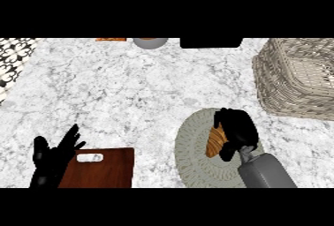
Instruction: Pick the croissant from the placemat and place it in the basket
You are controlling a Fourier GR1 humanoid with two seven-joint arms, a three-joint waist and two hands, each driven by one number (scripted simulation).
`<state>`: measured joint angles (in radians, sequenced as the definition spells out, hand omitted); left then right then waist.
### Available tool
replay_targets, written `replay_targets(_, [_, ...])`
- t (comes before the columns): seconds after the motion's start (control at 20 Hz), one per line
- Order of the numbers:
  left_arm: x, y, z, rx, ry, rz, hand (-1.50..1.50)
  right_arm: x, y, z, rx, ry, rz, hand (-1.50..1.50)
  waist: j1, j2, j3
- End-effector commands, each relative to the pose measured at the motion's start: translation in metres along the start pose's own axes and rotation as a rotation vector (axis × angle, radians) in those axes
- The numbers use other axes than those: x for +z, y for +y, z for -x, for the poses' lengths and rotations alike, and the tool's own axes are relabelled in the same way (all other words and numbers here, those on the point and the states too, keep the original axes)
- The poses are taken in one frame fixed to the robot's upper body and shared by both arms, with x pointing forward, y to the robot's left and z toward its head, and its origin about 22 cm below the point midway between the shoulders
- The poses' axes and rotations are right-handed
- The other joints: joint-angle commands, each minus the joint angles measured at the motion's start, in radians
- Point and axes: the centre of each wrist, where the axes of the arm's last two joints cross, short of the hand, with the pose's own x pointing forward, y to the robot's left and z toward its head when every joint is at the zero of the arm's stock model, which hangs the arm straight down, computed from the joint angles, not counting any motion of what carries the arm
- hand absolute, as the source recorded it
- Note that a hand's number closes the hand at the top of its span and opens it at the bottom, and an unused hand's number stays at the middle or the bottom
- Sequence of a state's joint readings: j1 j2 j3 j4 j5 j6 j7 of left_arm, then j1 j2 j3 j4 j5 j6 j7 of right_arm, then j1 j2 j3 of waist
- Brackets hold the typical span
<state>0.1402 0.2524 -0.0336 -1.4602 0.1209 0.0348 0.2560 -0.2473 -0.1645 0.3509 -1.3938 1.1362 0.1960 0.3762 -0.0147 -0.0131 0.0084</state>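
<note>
croissant [214, 142] under right hand [236, 129] on placemat [193, 150].

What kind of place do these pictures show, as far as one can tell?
Probably a kitchen counter: a white-grey marbled stone top, a brown wooden cutting board with a handle slot, and a pale woven wicker basket beside a round grey-green woven placemat holding an orange-brown croissant.

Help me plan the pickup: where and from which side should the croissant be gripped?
Grip the croissant across its narrow middle, from above. It lies flat on the round placemat, long axis running near-to-far, so its long sides are free. The right hand already covers it, fingers curled over.
</note>
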Motion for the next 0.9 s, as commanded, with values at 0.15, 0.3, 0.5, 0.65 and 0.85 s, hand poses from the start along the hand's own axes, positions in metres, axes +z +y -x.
replay_targets(0.15, [0.004,0.007,0.014,0.0,0.063,-0.045,0.0,0.028,-0.054,-0.011,-0.643,-0.001,0.315,1.5,-0.028,0.001,-0.003])
replay_targets(0.3, [0.005,0.008,0.018,0.019,0.089,-0.016,0.0,0.046,-0.098,-0.013,-0.753,-0.05,0.494,1.5,-0.019,0.002,-0.008])
replay_targets(0.5, [0.006,-0.003,0.022,0.003,0.05,-0.019,0.0,0.078,-0.145,0.004,-0.79,-0.005,0.619,1.5,-0.005,0.007,-0.009])
replay_targets(0.65, [0.01,-0.011,0.012,-0.003,0.058,0.004,0.0,0.096,-0.171,0.013,-0.785,0.072,0.663,1.5,0.007,0.009,-0.009])
replay_targets(0.85, [0.0,-0.017,0.01,-0.008,0.048,-0.002,0.0,0.093,-0.23,0.041,-0.78,0.179,0.728,1.5,0.014,0.012,-0.009])
